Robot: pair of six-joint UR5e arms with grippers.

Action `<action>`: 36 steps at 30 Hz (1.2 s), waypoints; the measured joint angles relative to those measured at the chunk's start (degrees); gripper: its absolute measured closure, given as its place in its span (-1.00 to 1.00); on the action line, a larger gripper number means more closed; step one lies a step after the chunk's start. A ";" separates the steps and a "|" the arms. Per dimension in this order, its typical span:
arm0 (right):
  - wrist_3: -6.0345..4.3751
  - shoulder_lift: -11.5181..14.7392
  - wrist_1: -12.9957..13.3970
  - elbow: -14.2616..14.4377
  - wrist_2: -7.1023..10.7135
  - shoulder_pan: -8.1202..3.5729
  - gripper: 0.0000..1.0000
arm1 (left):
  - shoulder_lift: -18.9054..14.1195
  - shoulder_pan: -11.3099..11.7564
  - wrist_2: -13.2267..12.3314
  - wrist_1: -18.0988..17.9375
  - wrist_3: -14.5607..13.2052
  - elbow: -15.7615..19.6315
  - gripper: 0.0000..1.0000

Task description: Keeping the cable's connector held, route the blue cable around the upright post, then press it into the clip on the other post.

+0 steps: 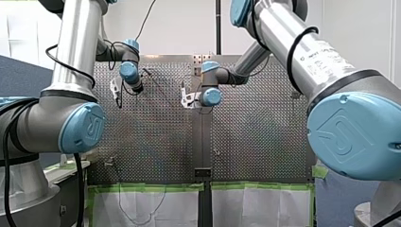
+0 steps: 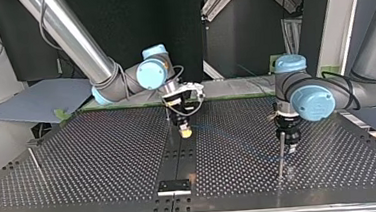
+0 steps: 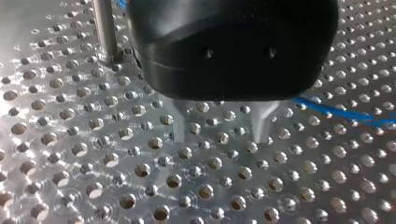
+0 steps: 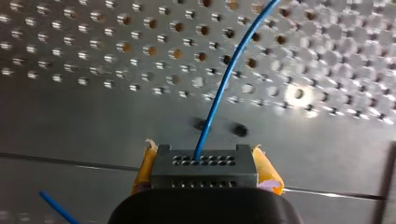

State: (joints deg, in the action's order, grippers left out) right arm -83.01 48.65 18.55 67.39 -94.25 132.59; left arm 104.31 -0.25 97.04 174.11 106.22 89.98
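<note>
- My right arm (image 1: 352, 137) looms nearest. It should hold firm, giving slack only as the cable needs it.
- The perforated table (image 3: 116, 186) lies close under my left gripper (image 3: 219, 135), whose metal fingers are spread wide with nothing between them.
- My right gripper (image 2: 184, 130) is clamped on the connector (image 4: 204, 168).
- The upright post (image 3: 105, 30) stands just beside my left gripper.
- The blue cable (image 4: 219, 93) leaves the connector and passes beside my left gripper. I judge it best pinched low, then swept round the post without tugging.
</note>
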 joint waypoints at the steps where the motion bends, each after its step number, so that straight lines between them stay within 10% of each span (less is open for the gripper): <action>1: 0.04 -0.17 0.01 0.17 -0.03 0.05 1.00 | 0.10 -0.02 0.25 0.12 0.04 0.00 -0.92; 36: -1.85 -8.09 13.41 15.32 -2.35 -0.65 1.00 | 3.21 -0.30 -2.77 -0.76 3.44 0.00 -1.00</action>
State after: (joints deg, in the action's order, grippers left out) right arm -84.86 40.56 31.97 82.71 -96.60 131.93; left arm 107.52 -0.55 94.27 173.35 109.66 89.98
